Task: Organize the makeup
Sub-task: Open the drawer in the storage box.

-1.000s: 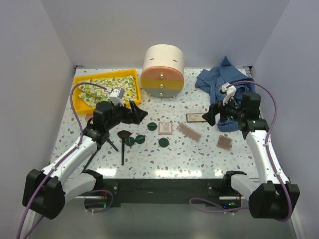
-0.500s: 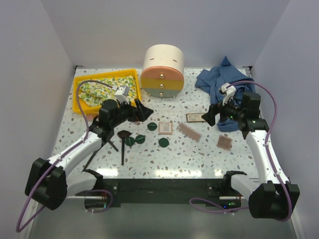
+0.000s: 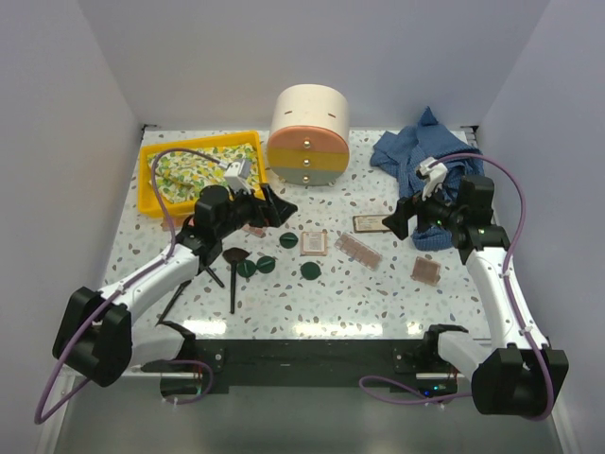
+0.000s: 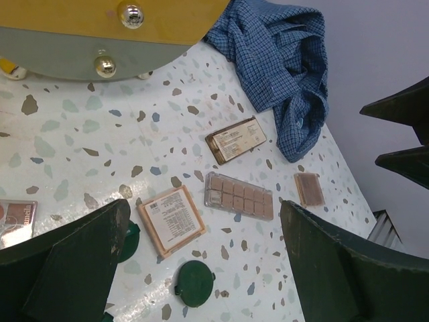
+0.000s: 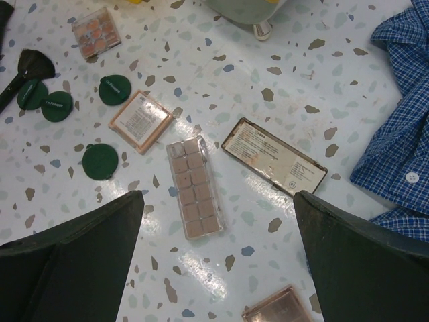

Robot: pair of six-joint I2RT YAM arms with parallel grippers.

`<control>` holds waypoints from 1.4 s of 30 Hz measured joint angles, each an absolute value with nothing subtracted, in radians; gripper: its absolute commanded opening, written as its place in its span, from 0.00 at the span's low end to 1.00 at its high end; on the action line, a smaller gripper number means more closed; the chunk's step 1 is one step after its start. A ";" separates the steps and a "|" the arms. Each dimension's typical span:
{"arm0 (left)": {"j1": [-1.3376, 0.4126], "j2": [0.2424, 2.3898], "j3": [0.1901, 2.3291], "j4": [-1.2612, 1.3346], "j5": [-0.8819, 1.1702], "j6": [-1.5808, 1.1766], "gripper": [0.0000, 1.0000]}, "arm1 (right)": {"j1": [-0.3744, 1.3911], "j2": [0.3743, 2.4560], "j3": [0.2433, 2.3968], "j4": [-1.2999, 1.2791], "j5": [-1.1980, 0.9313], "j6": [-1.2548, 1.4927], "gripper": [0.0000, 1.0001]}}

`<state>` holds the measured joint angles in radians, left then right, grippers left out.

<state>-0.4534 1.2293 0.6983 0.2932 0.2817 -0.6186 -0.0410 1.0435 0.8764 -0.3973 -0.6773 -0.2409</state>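
The left arm (image 3: 151, 274) has swung off the yellow plastic tray (image 3: 198, 141) at the far left corner and reached in toward the middle of the white speckled worktop (image 3: 378, 303). Its jaws are spread wide with nothing between them. They hover near a dark green round disc (image 3: 289, 239) and a small pink-brown palette with orange pans (image 5: 97, 32). The right arm (image 3: 496, 284) has not moved. Its jaws are also wide and empty, above a dark-rimmed rectangular palette (image 3: 371, 223) beside the blue checked cloth (image 3: 416, 151).

None of the makeup has shifted. A square labelled palette (image 3: 314, 243) and a long clear palette of tan pans (image 3: 359, 250) lie mid-worktop. Three more green discs (image 3: 267, 264) lie toward the near edge. The dark fan-headed brush (image 3: 233, 265) lies left of centre.

This looks like an approach to a first pick, probably that disc or palette. The sorting seems not yet begun, and the round cream drawer unit (image 3: 309, 113) at the far edge appears closed.
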 measured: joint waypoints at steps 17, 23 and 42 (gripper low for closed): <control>-0.468 1.304 0.755 0.331 0.288 -0.628 1.00 | -0.041 1.045 0.876 -0.397 -0.677 -0.244 0.99; -0.474 1.327 0.768 0.353 0.292 -0.636 1.00 | -0.041 1.047 0.876 -0.397 -0.677 -0.245 0.99; -0.474 1.442 0.844 0.402 0.315 -0.664 1.00 | -0.041 1.047 0.876 -0.397 -0.677 -0.245 0.98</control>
<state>-0.4744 1.4422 0.8436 0.4019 0.3145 -0.6636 -0.0410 1.0473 0.8764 -0.3973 -0.6773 -0.2451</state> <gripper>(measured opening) 0.997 0.986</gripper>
